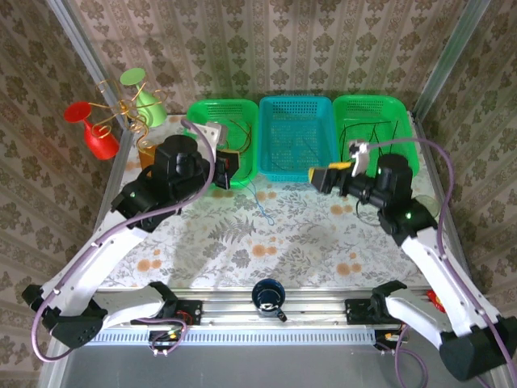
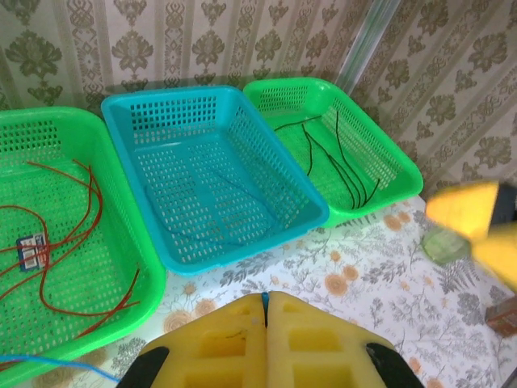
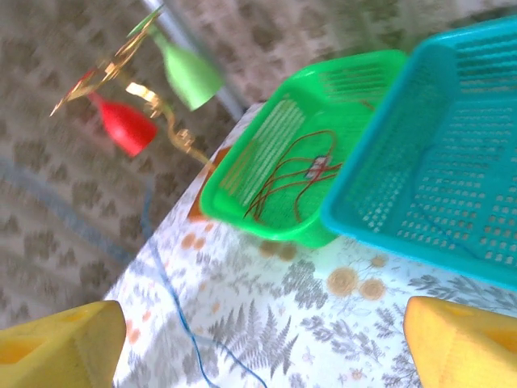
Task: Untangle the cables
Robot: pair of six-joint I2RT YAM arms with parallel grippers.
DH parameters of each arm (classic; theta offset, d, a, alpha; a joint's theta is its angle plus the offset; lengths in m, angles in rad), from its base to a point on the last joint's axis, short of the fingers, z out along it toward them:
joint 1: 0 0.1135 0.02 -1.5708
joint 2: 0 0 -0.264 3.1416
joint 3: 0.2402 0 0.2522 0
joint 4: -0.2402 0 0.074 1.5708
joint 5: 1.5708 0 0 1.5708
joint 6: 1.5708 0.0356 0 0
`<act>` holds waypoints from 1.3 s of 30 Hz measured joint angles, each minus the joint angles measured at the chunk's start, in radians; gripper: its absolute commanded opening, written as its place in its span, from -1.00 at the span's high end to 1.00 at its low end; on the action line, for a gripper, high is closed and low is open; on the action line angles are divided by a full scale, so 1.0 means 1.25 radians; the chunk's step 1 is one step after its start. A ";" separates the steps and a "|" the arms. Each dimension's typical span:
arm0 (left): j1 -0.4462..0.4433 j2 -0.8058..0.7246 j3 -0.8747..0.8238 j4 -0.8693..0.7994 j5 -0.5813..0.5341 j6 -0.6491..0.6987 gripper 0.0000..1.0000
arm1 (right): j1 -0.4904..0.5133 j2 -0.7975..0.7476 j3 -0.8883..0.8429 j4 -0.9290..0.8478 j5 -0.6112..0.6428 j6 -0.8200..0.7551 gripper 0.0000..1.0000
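A thin blue cable (image 1: 261, 204) lies on the floral table in front of the baskets. My left gripper (image 2: 265, 297) is shut on it, and a blue sliver shows between the yellow pads (image 2: 218, 343). From above, the left gripper (image 1: 224, 171) sits at the left green basket's front corner. Red cables (image 2: 65, 218) loop inside that basket (image 1: 212, 109). Black cables (image 2: 331, 158) lie in the right green basket (image 1: 404, 113). My right gripper (image 3: 262, 347) hangs open above the table, with the blue cable (image 3: 174, 315) running below it; it is at mid-table (image 1: 323, 175).
A teal basket (image 1: 296, 166) stands between the two green ones, with a faint dark wire (image 2: 218, 194) inside. The gold wire stand with red and green cups (image 1: 121, 109) is at the back left. A dark round object (image 1: 266, 295) sits at the near rail.
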 measured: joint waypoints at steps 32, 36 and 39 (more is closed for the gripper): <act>-0.150 0.108 0.067 0.109 -0.179 0.015 1.00 | 0.574 0.305 -0.148 0.597 0.603 -1.168 -0.86; -0.163 0.110 0.068 0.115 -0.195 0.017 1.00 | 0.589 0.451 -0.088 0.753 0.698 -1.290 -0.89; -0.170 0.111 0.068 0.115 -0.204 0.020 1.00 | 0.600 0.509 -0.042 0.835 0.755 -1.348 -0.91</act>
